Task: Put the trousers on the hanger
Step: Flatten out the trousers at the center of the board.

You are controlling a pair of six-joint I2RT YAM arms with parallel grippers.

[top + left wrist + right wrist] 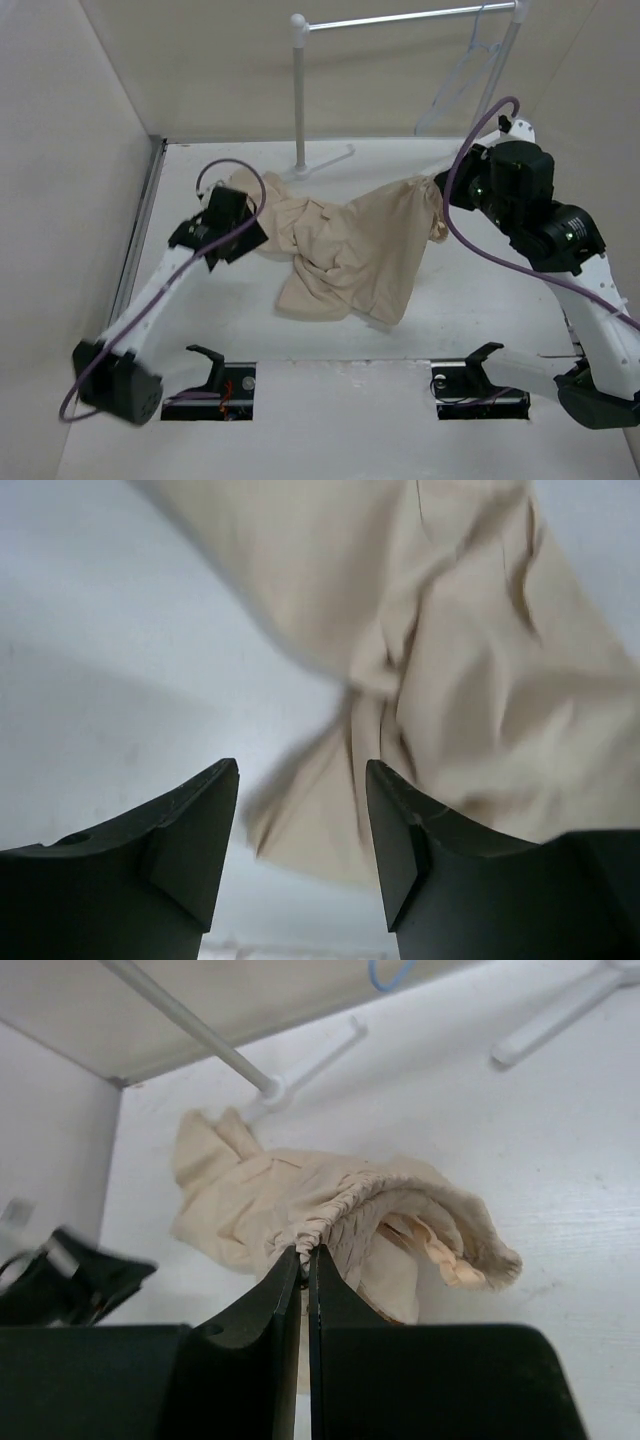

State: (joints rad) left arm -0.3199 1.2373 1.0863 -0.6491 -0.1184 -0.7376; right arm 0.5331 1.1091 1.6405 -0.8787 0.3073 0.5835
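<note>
Trousers: the beige trousers (350, 250) lie in a crumpled heap on the white table (480, 300) between the arms, with their right end held up.
Hanger: the pale hanger (465, 75) hangs from the clothes rack (298, 90) bar at the far right, well apart from the trousers.
Right wrist view alone: the right gripper (307, 1252) is clamped on the gathered elastic waistband, and the waist opening gapes beside it.
Left wrist view alone: the left gripper (300, 770) is spread with nothing between its fingers. Blurred cloth lies just beyond the tips.
Top view alone: shows both arms, the rack and the hanger.
Left arm: stretched low, with the gripper (255, 225) at the trousers' left edge.
Right arm: elbow high, with the gripper (440, 195) pointing left.
</note>
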